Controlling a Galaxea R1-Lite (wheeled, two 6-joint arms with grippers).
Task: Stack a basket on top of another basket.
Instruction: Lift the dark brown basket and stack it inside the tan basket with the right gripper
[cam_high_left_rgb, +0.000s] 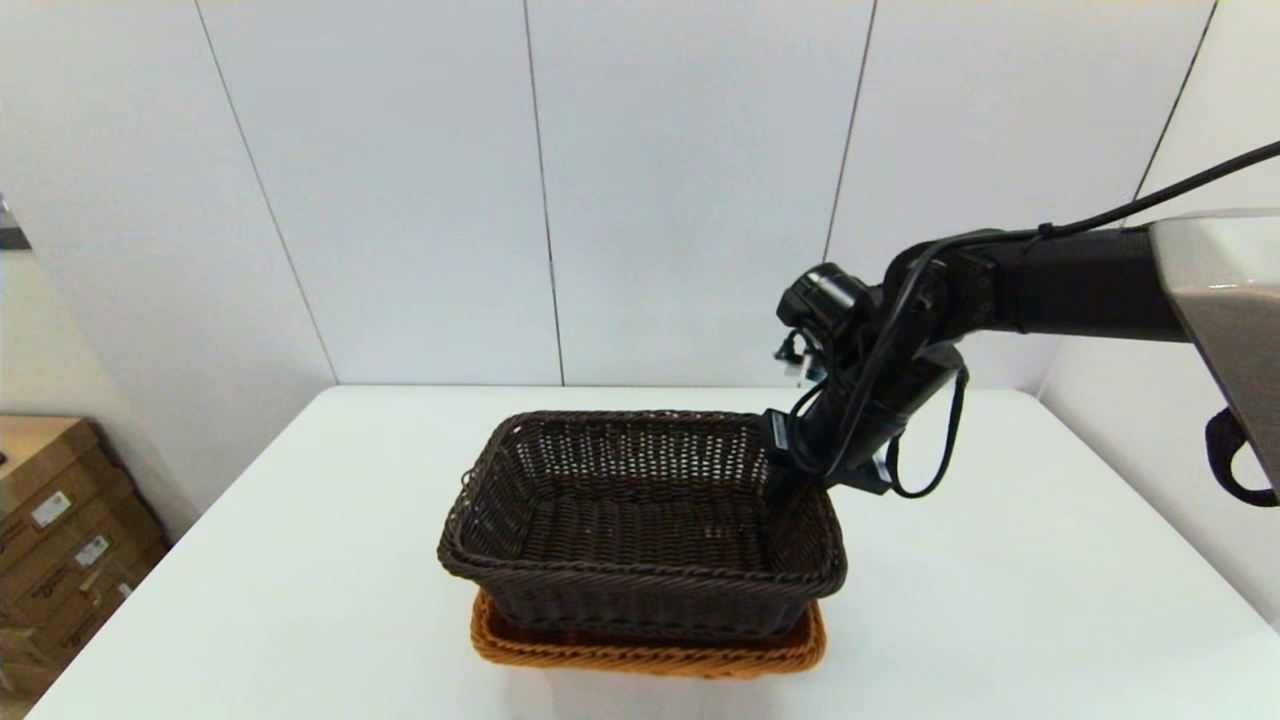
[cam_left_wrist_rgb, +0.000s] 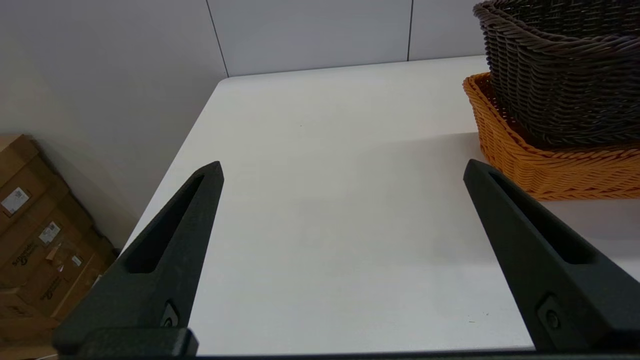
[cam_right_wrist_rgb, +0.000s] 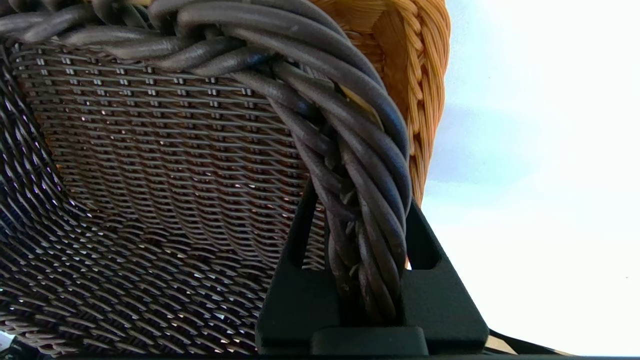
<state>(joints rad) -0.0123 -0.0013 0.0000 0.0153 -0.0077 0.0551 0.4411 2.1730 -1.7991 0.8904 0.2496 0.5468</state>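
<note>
Where the right gripper (cam_right_wrist_rgb: 367, 260) closes, its two black fingers (cam_right_wrist_rgb: 295, 260) pinch the braided rim of the dark basket (cam_high_left_rgb: 640, 520), one finger inside the wall and one outside, the thick twisted strands squeezed between them. That grip sits at the dark basket's far right corner. From there the right arm (cam_high_left_rgb: 1000, 290) rises up and away to the right, wrist bent downward, with black cables looping beside it.

Dark brown, almost black, the held basket is rectangular, with flared open-weave sides and a heavy braided rim. It sits inside the orange basket (cam_high_left_rgb: 650, 655), which rests on the white table (cam_high_left_rgb: 300, 560) directly beneath it. Only the orange rim and a strip of its wall show below the dark basket. From the head view, the dark basket looks slightly tilted, its left side higher; whether its base has fully settled cannot be told.

Left of the dark basket and well apart from it, the left gripper (cam_left_wrist_rgb: 342, 167) hovers above the table, fingers (cam_left_wrist_rgb: 170, 240) spread wide, holding nothing. Cardboard boxes (cam_high_left_rgb: 50, 530) stand on the floor farther left.
</note>
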